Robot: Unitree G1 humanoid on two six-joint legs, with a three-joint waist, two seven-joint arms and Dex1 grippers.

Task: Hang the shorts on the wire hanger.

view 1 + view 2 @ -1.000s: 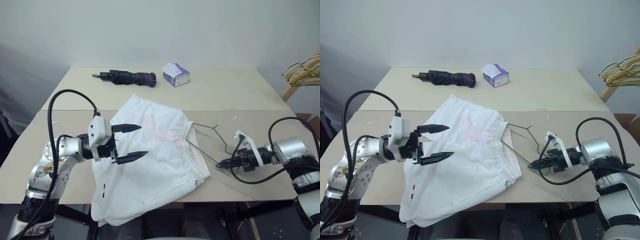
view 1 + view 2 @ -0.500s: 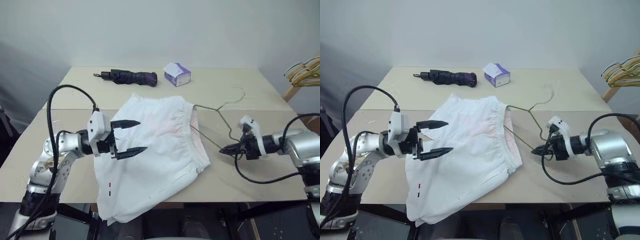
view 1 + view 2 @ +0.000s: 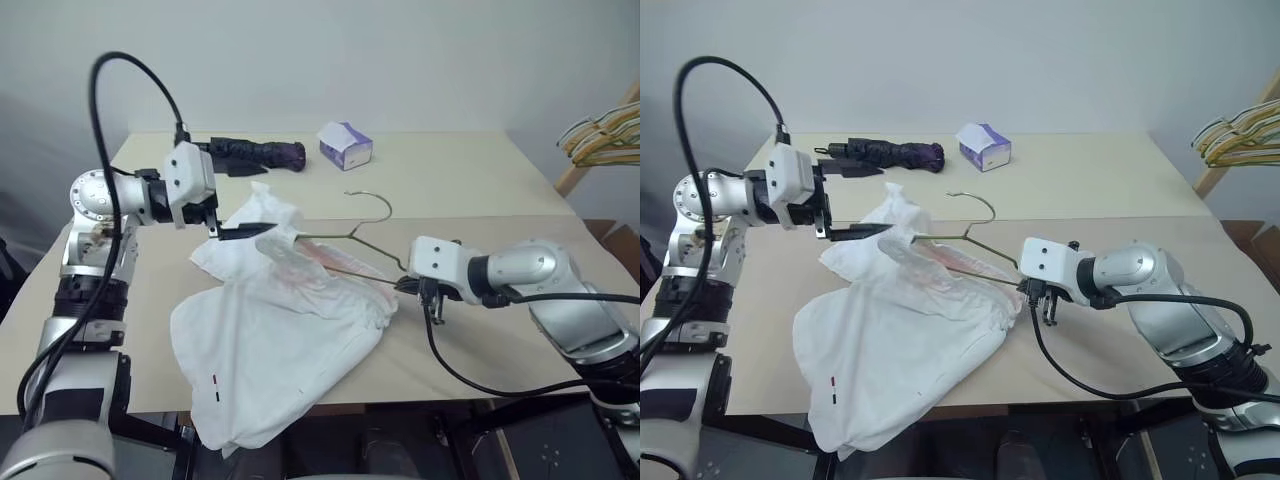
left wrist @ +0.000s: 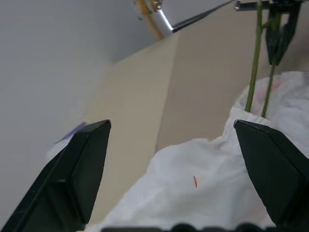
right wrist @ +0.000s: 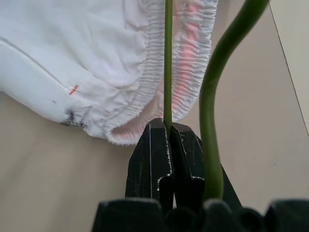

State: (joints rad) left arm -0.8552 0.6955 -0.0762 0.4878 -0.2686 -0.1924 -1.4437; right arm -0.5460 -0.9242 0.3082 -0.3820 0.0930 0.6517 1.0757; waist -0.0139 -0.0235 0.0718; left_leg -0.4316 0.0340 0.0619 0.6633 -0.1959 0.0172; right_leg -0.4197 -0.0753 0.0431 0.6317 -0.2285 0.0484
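**Hanger clamped by right fingers, partly inside shorts; left fingers spread at raised cloth**

The right gripper [image 5: 168, 140] has its fingers pressed together on one thin rod of the wire hanger [image 3: 352, 236]. The second rod passes just beside the fingers, outside the grip. From the fingers the hanger runs toward the left gripper [image 3: 232, 234], and its far end enters the gathered waistband of the shorts [image 3: 902, 330]. The hook stands up clear of the cloth, between the two grippers.

The left gripper's fingers [image 4: 79, 169] stand wide apart. Seen from the wrist, white cloth lies between and beyond them; whether either finger touches it cannot be told. In the head views the lower finger lies at the lifted, bunched part of the shorts.

The remainder of the shorts lies crumpled on the desk [image 3: 460, 185], below the left gripper, with one leg hanging over the near edge.

A folded umbrella [image 3: 255, 152] and a tissue box [image 3: 345, 146] sit on the desk well beyond the left fingers.
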